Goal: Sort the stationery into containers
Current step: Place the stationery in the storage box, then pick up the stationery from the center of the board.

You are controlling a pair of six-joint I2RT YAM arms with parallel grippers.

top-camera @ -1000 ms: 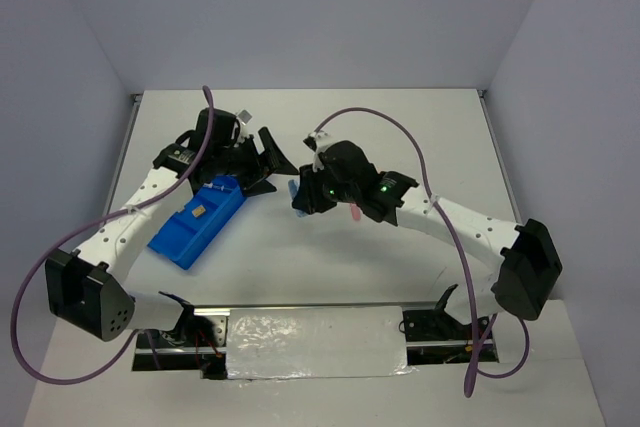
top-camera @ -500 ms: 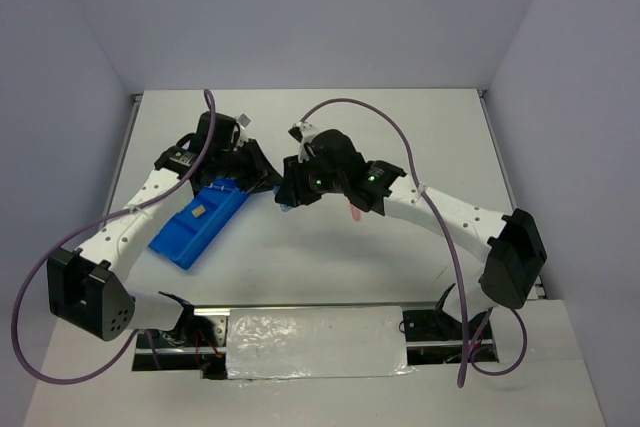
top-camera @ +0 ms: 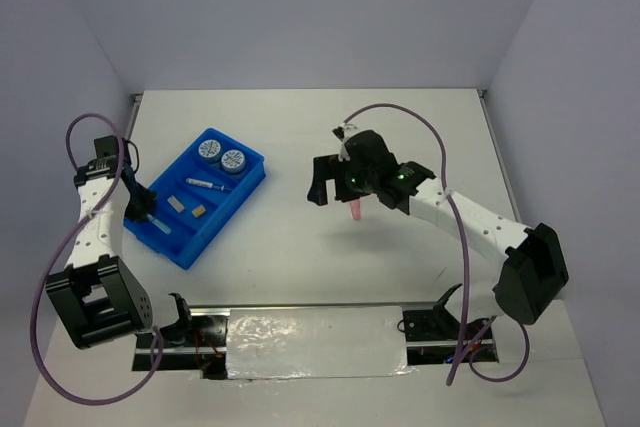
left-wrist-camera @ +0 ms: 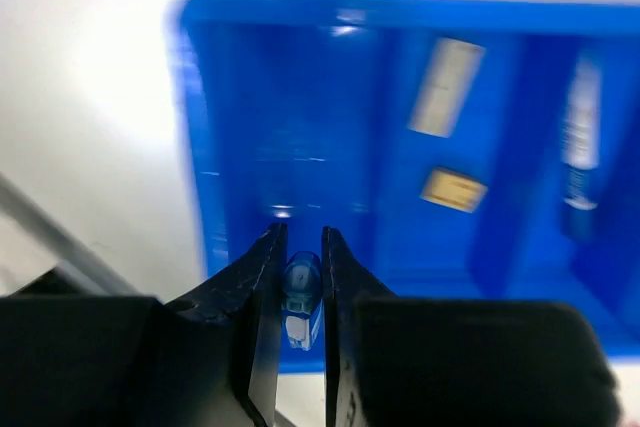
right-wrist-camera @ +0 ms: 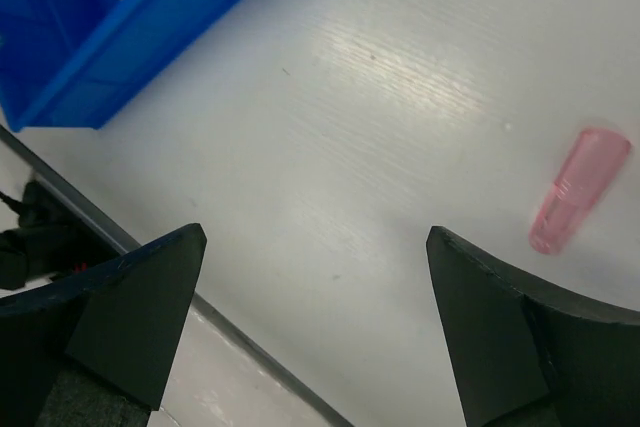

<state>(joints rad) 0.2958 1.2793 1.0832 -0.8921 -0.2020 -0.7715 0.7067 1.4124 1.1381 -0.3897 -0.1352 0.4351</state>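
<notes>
The left gripper was pinched narrow on a light-blue capsule, which lay nearly level between the two fingers. It hung over the long compartment at the 7 o'clock end of the blue tray. I took that pose to be for a drop: that compartment looked bare, so the capsule could go in without disturbing anything.

The tray lay slantwise at the 9 o'clock side of the table. Its contents looked grouped by kind. Two patterned discs sat side by side in the cells at the 12 o'clock end. A thin pen lay along the next channel. A grey block and a tan block shared the one after.

The right gripper had its jaws spread as wide as they go, with nothing between them. It hovered over bare table near the middle. A pink capsule lay flat on the table beside it, towards 3 o'clock from the tray and well apart from it. My guess was that the wide spread was meant for that capsule, the only loose item I could see outside the tray.

As for writing, I could read none. The discs and pen carried blue-and-white markings too small to make out, and I saw no brand or label on the tray, the capsules or the arms
</notes>
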